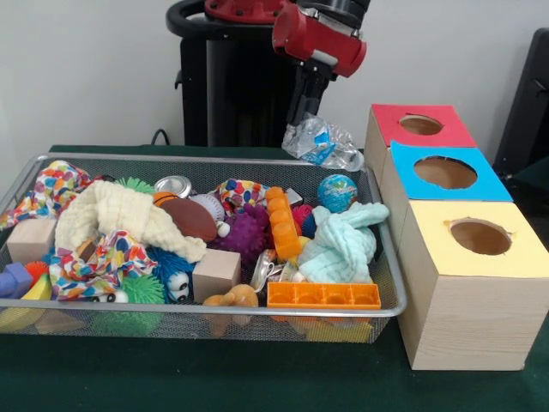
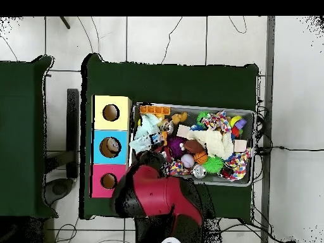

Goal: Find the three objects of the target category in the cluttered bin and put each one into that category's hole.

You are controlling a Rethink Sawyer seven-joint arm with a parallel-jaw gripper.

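The wire mesh bin (image 1: 171, 306) lies on the green table, full of toys and cloths; it also shows in the overhead view (image 2: 254, 147). My gripper (image 1: 310, 129) hangs above the bin's far right corner, shut on a crumpled see-through bluish plastic piece (image 1: 324, 143) held in the air. The plastic hides the fingertips. The blue-topped box's round hole (image 1: 444, 172) is to the right of the plastic, between the red-topped and yellow-topped boxes. In the overhead view the arm (image 2: 155, 193) covers the gripper; the plastic and the blue hole (image 2: 110, 147) show. No other plastic pieces are clear in the bin.
The red-topped box (image 1: 455, 130) and yellow-topped box (image 1: 467, 292) flank the blue one. In the bin lie a round tin (image 1: 174, 184), a globe ball (image 1: 337, 191), a mint cloth (image 1: 343, 242), an orange brick (image 1: 323, 295), a wooden block (image 1: 216, 273) and a cream cloth (image 1: 116, 215).
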